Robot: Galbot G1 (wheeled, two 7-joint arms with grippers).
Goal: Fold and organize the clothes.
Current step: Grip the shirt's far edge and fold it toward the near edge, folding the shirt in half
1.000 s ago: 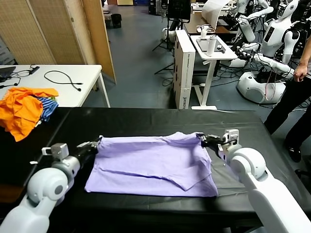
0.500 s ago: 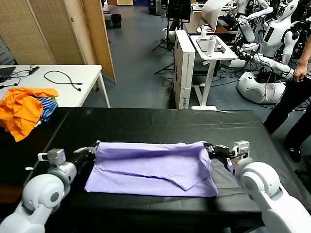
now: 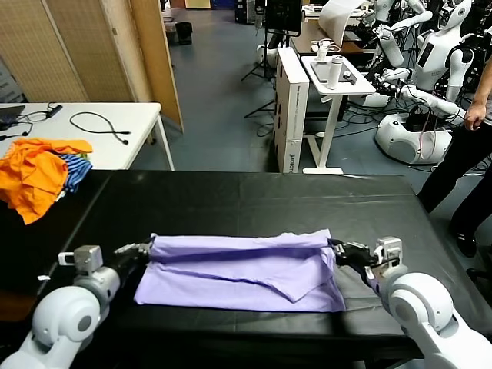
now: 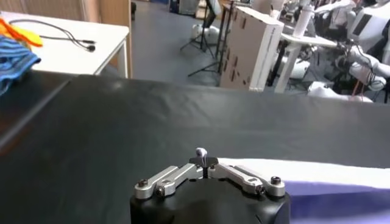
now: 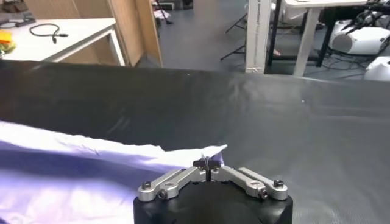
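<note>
The pale lavender T-shirt (image 3: 246,265) lies partly folded on the black table (image 3: 254,196), its far edge pulled toward the front. My left gripper (image 3: 144,248) is shut on the shirt's far left corner; the shirt (image 4: 317,176) shows beside its closed jaws in the left wrist view. My right gripper (image 3: 336,248) is shut on the far right corner, and the shirt (image 5: 91,170) shows at its closed jaws (image 5: 208,163) in the right wrist view. Both corners are held just above the table.
A heap of orange and blue-striped garments (image 3: 38,173) lies at the table's far left. A white table (image 3: 92,131) with a cable stands behind it. A cardboard box (image 3: 290,108), a stand, other robots and a person (image 3: 469,131) are beyond the table.
Both grippers have moved toward the table's front edge, drawing the shirt's far edge over the rest of the shirt. The fold has grown narrower.
</note>
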